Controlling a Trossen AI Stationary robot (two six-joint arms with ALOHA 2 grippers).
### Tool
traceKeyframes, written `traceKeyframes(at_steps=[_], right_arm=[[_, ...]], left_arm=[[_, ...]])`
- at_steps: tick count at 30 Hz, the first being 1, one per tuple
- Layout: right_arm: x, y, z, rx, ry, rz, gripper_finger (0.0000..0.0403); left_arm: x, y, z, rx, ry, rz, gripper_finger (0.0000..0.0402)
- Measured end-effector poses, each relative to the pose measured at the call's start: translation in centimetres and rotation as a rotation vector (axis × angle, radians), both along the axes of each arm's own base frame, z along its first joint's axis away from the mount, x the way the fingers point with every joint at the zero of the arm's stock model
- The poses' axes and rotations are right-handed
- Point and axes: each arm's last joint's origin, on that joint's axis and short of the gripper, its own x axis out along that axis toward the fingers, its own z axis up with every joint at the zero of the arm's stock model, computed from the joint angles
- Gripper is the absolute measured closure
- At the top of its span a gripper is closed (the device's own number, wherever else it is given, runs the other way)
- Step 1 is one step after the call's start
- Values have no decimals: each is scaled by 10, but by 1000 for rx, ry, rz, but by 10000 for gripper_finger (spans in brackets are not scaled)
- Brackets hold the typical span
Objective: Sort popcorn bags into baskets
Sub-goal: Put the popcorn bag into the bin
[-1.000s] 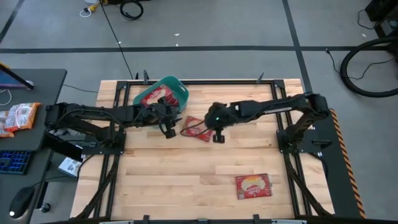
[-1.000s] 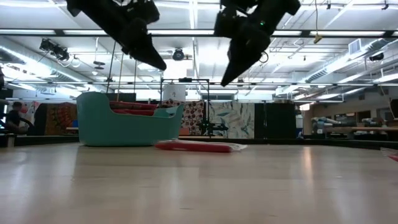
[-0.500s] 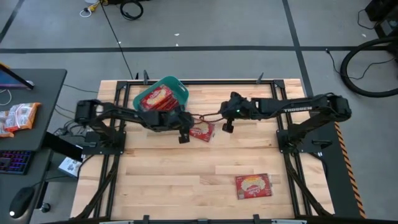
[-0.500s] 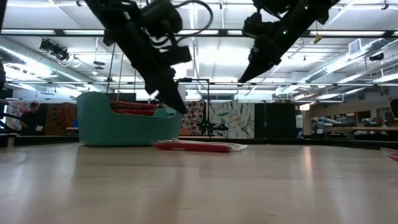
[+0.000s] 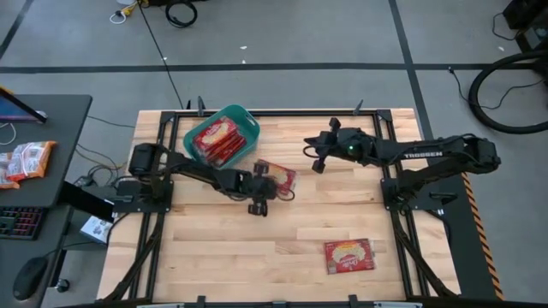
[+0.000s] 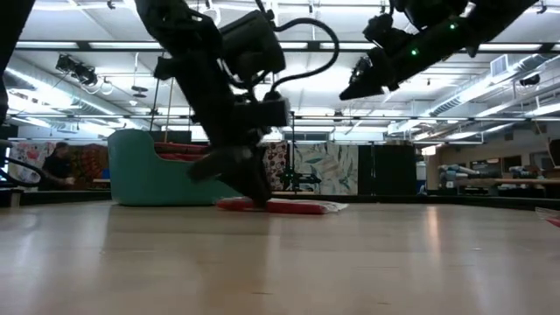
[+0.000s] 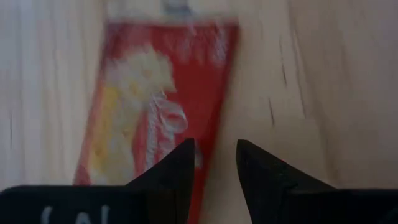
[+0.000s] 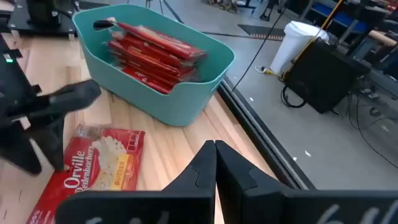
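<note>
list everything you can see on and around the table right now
popcorn bags on the table: two, red; one beside the tub under the left gripper, one alone near the front right
popcorn bags in the tub: a red stack, count unclear
tub: one, teal, back left of the table
snack packets: orange and white, on the dark side desk at left
keyboard: one, dark, same desk
left gripper: lowered at the near bag, jaws apart
right gripper: raised right of the tub, shut, empty
</note>
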Motion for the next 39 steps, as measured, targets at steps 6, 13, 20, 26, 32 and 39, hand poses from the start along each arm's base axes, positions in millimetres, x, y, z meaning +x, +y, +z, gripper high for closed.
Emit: traceKeyframes(at_steps=[6, 13, 20, 26, 32, 39], right_arm=[[-10, 1, -16, 4, -24, 27, 396], [-17, -1, -24, 0, -30, 30, 396], [-17, -2, -23, 11, -46, 74, 396], [-17, -2, -22, 8, -47, 91, 396], [-17, -2, -22, -2, -42, 91, 396], [-17, -3, -23, -5, -30, 80, 396]], left_arm=[[6, -12, -17, 185, 9, -33, 276], [8, -16, -24, 286, 40, -79, 276], [6, -13, -25, 287, 65, -77, 293], [4, -10, -26, 270, 78, -35, 380], [3, -10, -4, 194, 17, 59, 396], [-2, -9, 56, 120, -79, 176, 399]])
